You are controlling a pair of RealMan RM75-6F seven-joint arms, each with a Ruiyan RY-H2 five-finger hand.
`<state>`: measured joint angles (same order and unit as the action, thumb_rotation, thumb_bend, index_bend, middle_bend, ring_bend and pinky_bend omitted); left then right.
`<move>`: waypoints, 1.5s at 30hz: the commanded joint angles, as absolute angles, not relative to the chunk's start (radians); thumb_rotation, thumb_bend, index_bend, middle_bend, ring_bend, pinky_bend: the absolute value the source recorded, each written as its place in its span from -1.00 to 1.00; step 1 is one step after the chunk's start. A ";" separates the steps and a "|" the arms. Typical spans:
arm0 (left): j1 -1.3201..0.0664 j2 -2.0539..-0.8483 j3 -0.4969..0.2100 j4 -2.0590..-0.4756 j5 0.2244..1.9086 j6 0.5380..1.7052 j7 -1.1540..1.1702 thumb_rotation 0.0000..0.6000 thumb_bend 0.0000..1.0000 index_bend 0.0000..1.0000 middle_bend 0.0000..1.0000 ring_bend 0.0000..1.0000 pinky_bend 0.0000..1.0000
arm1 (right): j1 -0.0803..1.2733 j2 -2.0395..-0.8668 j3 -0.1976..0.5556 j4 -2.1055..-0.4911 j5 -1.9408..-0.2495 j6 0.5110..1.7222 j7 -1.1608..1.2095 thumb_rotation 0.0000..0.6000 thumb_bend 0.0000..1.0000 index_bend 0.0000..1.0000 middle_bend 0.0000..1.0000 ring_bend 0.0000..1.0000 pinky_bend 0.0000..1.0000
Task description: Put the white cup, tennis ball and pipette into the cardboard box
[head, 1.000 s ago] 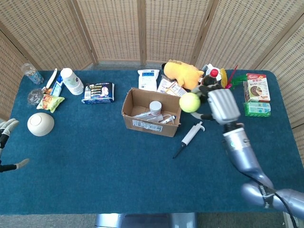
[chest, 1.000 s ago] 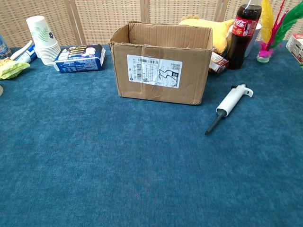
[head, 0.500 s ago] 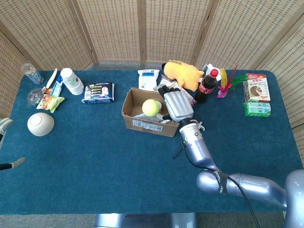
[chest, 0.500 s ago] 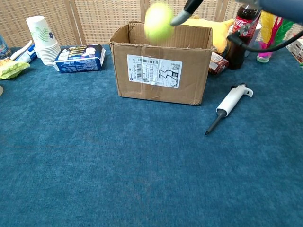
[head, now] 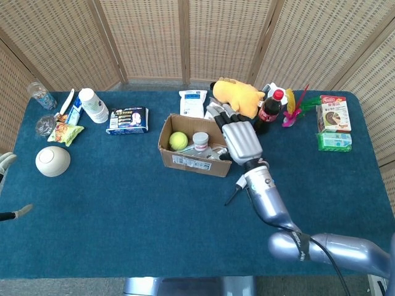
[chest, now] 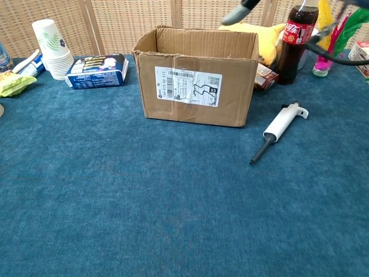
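Note:
The yellow-green tennis ball (head: 178, 140) lies inside the open cardboard box (head: 194, 163), at its left side, next to a white round cup-like container (head: 200, 139). My right hand (head: 241, 137) hovers over the box's right end with its fingers spread, holding nothing. In the chest view only its fingers (chest: 241, 10) show above the box (chest: 190, 86). The white pipette (chest: 282, 123) lies on the cloth right of the box, partly hidden by my forearm in the head view (head: 234, 194). A stack of white paper cups (chest: 51, 46) stands far left. My left hand (head: 6, 161) shows at the left edge, empty.
A yellow plush toy (head: 237, 94), a cola bottle (chest: 295, 40) and snack packets stand behind the box. A blue packet (chest: 97, 70) and a white bowl (head: 52, 161) lie to the left. Green and red boxes (head: 334, 126) sit far right.
The tennis ball left my right hand and dropped into the box. The hand has drifted slightly right and now holds nothing.

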<state>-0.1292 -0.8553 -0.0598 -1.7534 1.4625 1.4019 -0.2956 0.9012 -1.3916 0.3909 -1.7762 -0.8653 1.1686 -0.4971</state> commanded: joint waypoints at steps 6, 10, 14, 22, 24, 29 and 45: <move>-0.127 -0.853 -0.055 -1.760 1.479 1.409 -0.292 1.00 -0.92 -1.00 -1.00 -1.00 -0.87 | 0.692 -1.259 0.289 -1.804 -1.073 1.277 -0.239 1.00 -1.00 -1.00 -1.00 -1.00 -0.63; -0.127 -0.853 -0.055 -1.766 1.480 1.410 -0.283 1.00 -0.92 -1.00 -1.00 -1.00 -0.87 | 0.636 -1.230 0.235 -1.744 -1.155 1.272 -0.147 1.00 -1.00 -0.91 -1.00 -1.00 -0.63; -0.127 -0.854 -0.054 -1.771 1.478 1.410 -0.273 1.00 -0.92 -1.00 -1.00 -1.00 -0.87 | 0.593 -1.209 0.197 -1.703 -1.218 1.273 -0.063 1.00 -1.00 -0.74 -0.95 -0.98 -0.63; -0.130 -0.862 -0.052 -1.786 1.475 1.403 -0.236 1.00 -0.92 -1.00 -1.00 -1.00 -0.87 | 0.522 -1.202 0.092 -1.555 -1.414 1.294 0.044 1.00 -1.00 -0.35 -0.66 -0.72 -0.62; -0.130 -0.863 -0.052 -1.787 1.474 1.402 -0.231 1.00 -0.93 -1.00 -1.00 -1.00 -0.86 | 0.516 -1.219 0.079 -1.510 -1.444 1.298 0.068 1.00 -1.00 -0.24 -0.52 -0.64 -0.60; -0.130 -0.864 -0.054 -1.787 1.468 1.403 -0.228 1.00 -0.93 -1.00 -1.00 -1.00 -0.86 | 0.516 -1.236 0.040 -1.444 -1.482 1.242 0.135 1.00 -1.00 -0.20 -0.42 -0.62 -0.60; -0.133 -0.865 -0.056 -1.782 1.459 1.396 -0.230 1.00 -0.93 -1.00 -1.00 -1.00 -0.86 | 0.590 -1.281 0.004 -1.527 -1.519 1.040 0.036 1.00 -0.99 -0.31 -0.20 -0.51 -0.60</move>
<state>-0.1326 -0.8646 -0.0562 -1.7827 1.4588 1.3965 -0.2302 0.5814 -1.2767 0.0013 -1.5116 -1.5270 1.0543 0.0454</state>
